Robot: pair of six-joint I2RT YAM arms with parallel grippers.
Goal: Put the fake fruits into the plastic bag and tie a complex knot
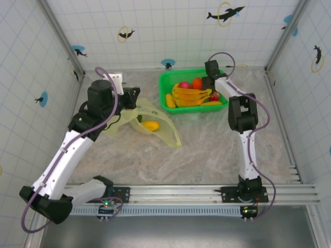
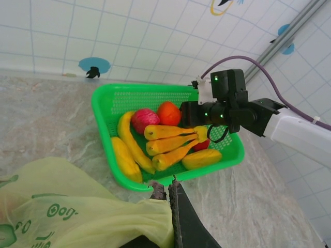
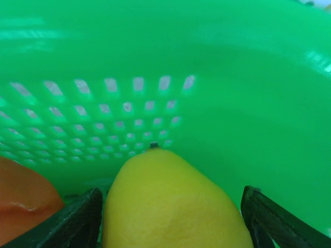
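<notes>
The right gripper (image 3: 168,219) is straddling a yellow fruit (image 3: 170,188) in the basket (image 3: 217,77), jaws wide and not clearly pinching yet, with the fruit's long axis running straight ahead between them, tip toward the wall, while the left gripper (image 2: 168,188) is clamping tight on the bag (image 2: 77,212).

Both arms share one build: white link shells, black joint housings. Checked on left arm (image 1: 64,155) and right arm (image 1: 248,150).

Purple cable (image 2: 243,57) arcs off the right arm's wrist toward 12 o'clock.

Green indicator lights (image 2: 214,78) glow on that black wrist block.

Right gripper (image 3: 170,227): fingers (image 3: 77,222) dark, jagged-edged.

Black base brackets bolt to a silver slotted rail (image 1: 176,192) at 6 o'clock in the top view. Small lit board (image 1: 106,204) by the left base.
</notes>
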